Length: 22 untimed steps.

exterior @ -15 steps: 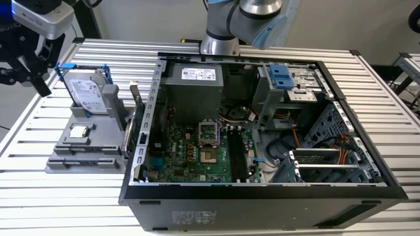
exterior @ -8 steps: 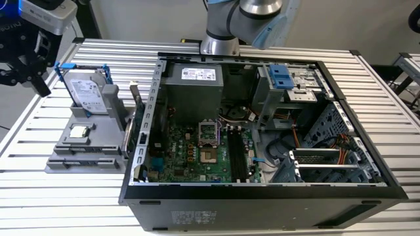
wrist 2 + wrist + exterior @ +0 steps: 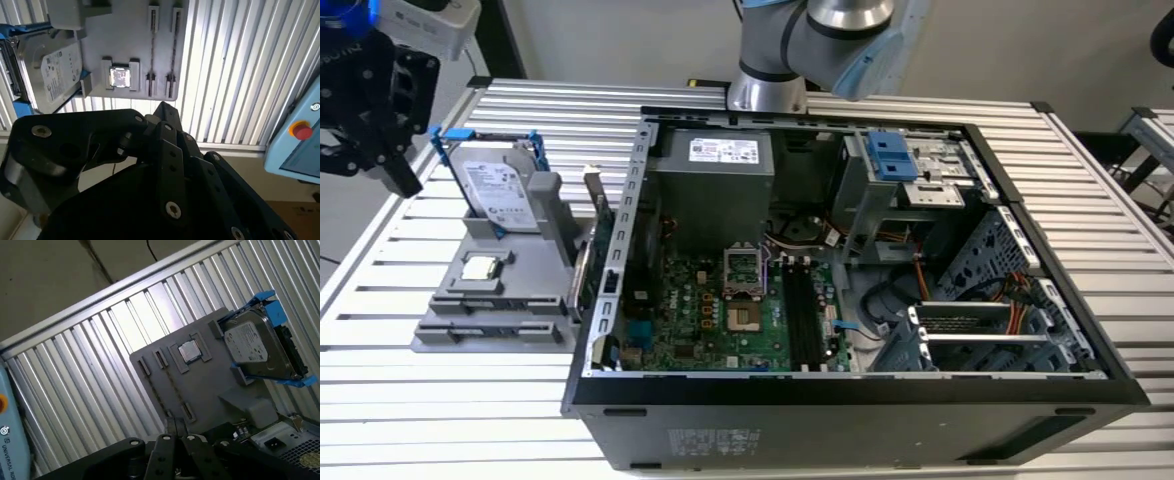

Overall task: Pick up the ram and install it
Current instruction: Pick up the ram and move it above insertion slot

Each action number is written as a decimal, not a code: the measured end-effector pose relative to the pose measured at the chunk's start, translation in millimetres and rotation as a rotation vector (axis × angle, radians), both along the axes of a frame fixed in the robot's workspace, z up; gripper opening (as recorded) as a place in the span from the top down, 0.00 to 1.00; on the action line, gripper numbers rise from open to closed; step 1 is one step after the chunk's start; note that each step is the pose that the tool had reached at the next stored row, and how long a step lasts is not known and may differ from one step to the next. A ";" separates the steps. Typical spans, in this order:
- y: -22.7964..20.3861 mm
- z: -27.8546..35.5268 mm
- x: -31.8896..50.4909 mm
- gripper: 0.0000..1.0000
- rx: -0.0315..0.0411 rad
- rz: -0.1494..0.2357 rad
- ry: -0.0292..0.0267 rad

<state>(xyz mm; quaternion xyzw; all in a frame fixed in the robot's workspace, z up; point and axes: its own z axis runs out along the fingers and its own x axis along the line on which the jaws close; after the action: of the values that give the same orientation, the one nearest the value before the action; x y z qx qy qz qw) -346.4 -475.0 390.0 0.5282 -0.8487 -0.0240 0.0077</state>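
A slatted aluminium table [image 3: 440, 410] carries everything. On it lies a black computer case [image 3: 854, 425], open upward, with a green motherboard [image 3: 674, 320] on its floor and a grey power supply [image 3: 714, 175] at its far end. The arm [image 3: 774, 60] rises from behind the case. In the first wrist view the gripper [image 3: 173, 425] points toward the table, its black fingers [image 3: 166, 440] drawn narrow so that the tips come together. I cannot tell whether anything thin sits between them. In the exterior view it hangs high at the exterior view's left, above the table near its left edge and well apart from the case. Just beside the case, on the exterior view's left, stands a grey moulded holder [image 3: 454, 335]. A silver hard drive [image 3: 491, 190] in blue rails leans upright at the holder's far end. As far as the exterior view lets me tell, the ram [image 3: 594, 235] is the long, narrow dark strip standing on edge in each of the holder's two long grooves, well apart from the gripper. It is too thin there to confirm by its chips or label. A small square CPU chip [image 3: 480, 268] lies flat in a pocket at the holder's middle. Two long grooves [image 3: 151, 50] run beside the chip on the side away from the drive.
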 end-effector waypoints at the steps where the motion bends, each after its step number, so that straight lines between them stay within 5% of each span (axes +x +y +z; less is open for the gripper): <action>1: 0.0 0.0 0.0 1.00 0.0000 0.017 0.0000; 22: 0.0 0.0 -0.8 1.00 -0.0001 0.380 0.0001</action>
<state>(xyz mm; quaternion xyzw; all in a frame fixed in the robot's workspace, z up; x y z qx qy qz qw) -347.3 -475.0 390.1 0.6791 -0.7336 -0.0221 0.0122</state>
